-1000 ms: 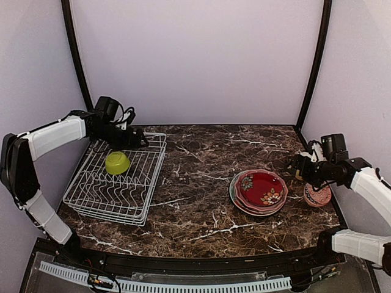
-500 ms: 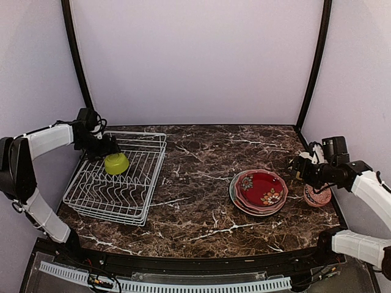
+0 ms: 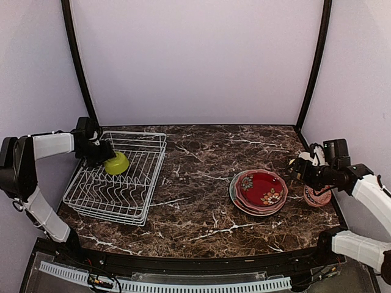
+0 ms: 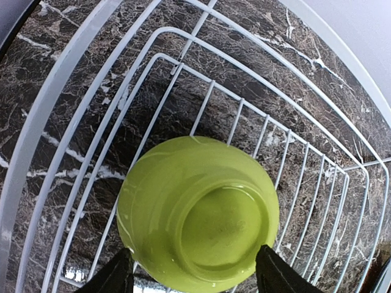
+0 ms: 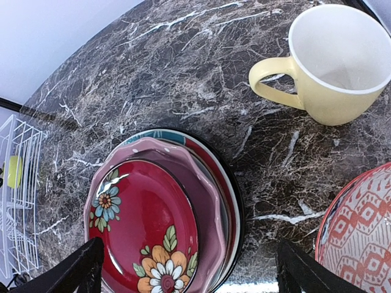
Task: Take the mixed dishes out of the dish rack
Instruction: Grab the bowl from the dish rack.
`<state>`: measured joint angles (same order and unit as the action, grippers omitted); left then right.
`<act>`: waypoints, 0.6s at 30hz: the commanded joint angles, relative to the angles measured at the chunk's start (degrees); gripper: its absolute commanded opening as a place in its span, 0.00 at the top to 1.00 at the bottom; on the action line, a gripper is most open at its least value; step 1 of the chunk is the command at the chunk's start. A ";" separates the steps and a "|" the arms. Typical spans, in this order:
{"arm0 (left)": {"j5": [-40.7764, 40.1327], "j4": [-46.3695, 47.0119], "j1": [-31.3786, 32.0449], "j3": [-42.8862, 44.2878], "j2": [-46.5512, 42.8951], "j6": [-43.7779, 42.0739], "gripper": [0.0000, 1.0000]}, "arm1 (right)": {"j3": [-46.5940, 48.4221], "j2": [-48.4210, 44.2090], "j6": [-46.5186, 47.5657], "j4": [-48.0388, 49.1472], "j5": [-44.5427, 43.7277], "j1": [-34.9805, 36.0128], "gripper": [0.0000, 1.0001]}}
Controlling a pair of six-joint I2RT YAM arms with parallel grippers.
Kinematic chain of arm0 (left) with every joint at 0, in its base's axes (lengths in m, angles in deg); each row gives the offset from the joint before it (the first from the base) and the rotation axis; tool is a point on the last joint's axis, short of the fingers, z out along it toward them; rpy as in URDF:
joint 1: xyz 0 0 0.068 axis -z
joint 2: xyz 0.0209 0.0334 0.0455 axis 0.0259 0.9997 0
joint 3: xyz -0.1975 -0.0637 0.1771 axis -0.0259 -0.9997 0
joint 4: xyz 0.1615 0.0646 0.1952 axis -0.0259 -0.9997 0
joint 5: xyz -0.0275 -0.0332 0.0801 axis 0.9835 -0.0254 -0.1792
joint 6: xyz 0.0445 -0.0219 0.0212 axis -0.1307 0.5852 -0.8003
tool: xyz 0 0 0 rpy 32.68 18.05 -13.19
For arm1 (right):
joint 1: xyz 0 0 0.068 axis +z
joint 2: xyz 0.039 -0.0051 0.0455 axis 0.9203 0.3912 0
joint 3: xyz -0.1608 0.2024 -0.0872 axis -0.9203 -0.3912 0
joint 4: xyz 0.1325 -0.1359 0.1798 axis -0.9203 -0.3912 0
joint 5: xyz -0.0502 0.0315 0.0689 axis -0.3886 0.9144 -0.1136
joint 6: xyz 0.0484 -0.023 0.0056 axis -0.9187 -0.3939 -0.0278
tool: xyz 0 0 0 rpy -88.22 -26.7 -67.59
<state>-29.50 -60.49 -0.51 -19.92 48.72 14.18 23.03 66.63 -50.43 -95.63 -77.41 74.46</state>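
A: Lime-green bowl [image 4: 198, 213] – where is it?
B: Upside down in the dish rack [image 3: 122, 195], far end, between the left gripper's [image 4: 192, 271] spread fingers.
A: And the right gripper [image 5: 189, 268]?
B: Spread wide, empty, just to the right of the stacked plates [image 5: 153, 220].

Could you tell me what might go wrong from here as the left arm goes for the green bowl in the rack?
1. The lime-green bowl lies upside down, and the open left hand straddles its smooth, curved wall, so it may slip out when squeezed.
2. The bowl rests against the wires of the dish rack, so a lift could snag and drag the rack.
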 commanded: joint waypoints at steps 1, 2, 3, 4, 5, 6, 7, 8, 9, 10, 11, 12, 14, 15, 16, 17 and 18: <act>-1.71 1.69 -0.27 1.07 2.29 0.23 0.34 | -0.75 -1.57 -0.83 1.33 0.57 0.16 0.05; -1.24 1.51 -0.27 1.60 3.06 -0.06 0.35 | -0.81 -1.65 -0.87 1.38 0.62 0.16 0.05; -1.19 1.36 -0.20 1.86 3.39 -0.31 0.35 | -0.86 -1.73 -1.03 1.52 0.71 0.16 0.06; -1.38 1.29 -0.19 2.06 3.86 -0.83 0.35 | -0.98 -1.63 -0.97 1.56 0.85 0.16 0.06; -1.57 1.25 -0.18 2.14 4.01 -1.14 0.34 | -0.94 -1.52 -1.01 1.50 0.83 0.16 0.06; -1.62 1.11 -0.18 2.19 4.23 -1.70 0.33 | -0.86 -1.44 -1.08 1.47 0.84 0.16 0.06; -1.75 1.08 -0.12 2.12 4.33 -1.92 0.29 | -0.77 -1.34 -1.08 1.47 0.91 0.19 0.06; -1.84 0.94 -0.06 2.06 4.51 -2.36 0.28 | -0.75 -1.37 -1.17 1.42 0.94 0.16 0.06; -1.82 0.86 0.01 2.09 4.69 -2.65 0.21 | -0.75 -1.38 -1.26 1.46 0.93 0.14 0.06; -1.75 0.55 0.24 2.23 5.19 -3.44 0.17 | -0.79 -1.44 -1.40 1.61 0.95 0.11 0.06; -1.40 0.27 0.38 2.48 5.51 -3.76 0.10 | -0.87 -1.50 -1.48 1.83 1.01 0.15 0.06; -1.05 -0.23 0.66 2.90 6.24 -4.18 0.08 | -0.94 -1.46 -1.69 2.11 1.07 0.16 0.06; 0.93 -0.23 0.84 3.45 7.36 -3.83 0.02 | -1.09 -1.29 -1.88 2.62 1.40 0.16 0.06; 2.58 -0.08 0.85 3.51 7.74 -3.12 0.01 | -1.17 -1.08 -1.99 2.78 1.58 0.17 0.06; 3.31 0.36 0.87 3.61 8.53 -2.72 0.01 | -1.11 -0.92 -2.10 2.87 1.80 0.16 0.06; 4.37 0.66 0.87 3.68 9.14 -1.98 0.01 | -1.02 -0.80 -2.17 2.98 1.95 0.18 0.06; 4.86 1.51 0.87 3.70 9.42 -1.54 0.01 | -0.95 -0.65 -2.19 2.90 2.02 0.12 0.06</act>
<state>-27.84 -58.46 0.28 -16.73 56.02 11.89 22.74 65.58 -52.01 -94.76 -76.30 74.46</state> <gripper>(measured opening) 0.987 0.942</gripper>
